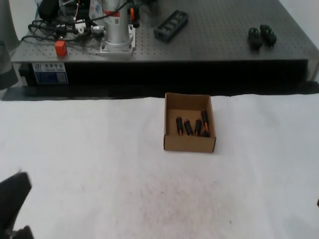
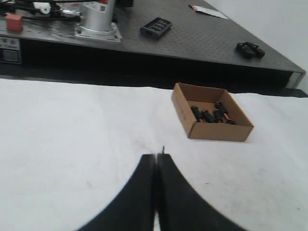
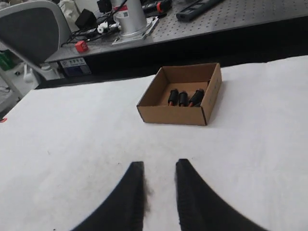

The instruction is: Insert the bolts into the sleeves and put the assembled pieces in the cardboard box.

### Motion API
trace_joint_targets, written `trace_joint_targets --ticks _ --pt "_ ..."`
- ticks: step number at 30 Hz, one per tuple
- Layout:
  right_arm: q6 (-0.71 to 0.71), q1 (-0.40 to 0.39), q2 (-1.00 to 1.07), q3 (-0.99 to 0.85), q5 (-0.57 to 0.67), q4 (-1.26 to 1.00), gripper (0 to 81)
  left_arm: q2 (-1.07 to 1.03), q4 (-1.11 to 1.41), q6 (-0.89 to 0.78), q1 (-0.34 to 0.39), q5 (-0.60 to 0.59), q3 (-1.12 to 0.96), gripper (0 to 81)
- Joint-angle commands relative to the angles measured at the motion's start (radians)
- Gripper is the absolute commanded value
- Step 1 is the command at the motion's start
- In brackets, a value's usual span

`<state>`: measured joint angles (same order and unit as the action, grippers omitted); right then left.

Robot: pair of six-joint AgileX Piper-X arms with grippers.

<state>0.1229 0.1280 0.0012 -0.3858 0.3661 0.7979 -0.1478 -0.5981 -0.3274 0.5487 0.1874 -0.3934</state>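
Left jaws pressed shut, right jaws parted and empty. Well ahead of both, on the white-covered table [image 1: 99, 149] sits the small brown cardboard box [image 1: 189, 143], four black-and-orange bolt-and-sleeve pieces [image 1: 188, 127] lying inside.

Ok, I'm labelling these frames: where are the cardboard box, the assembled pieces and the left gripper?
cardboard box [image 1: 189, 143], high view, front wall.
assembled pieces [image 1: 188, 127], high view, one of the pieces inside the box.
left gripper [image 2: 156, 155], left wrist view, between its shut fingertips.
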Motion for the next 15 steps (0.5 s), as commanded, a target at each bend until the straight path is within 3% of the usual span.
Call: trace_joint_targets --ticks 1,15 --pt "0.015 -0.003 -0.001 0.054 -0.031 -0.064 17.8 0.066 -0.050 0.025 0.003 0.119 0.038 0.6" --pt "0.019 -0.003 -0.001 0.245 -0.105 -0.318 17.8 0.062 0.058 0.016 0.003 0.145 0.284 0.6"
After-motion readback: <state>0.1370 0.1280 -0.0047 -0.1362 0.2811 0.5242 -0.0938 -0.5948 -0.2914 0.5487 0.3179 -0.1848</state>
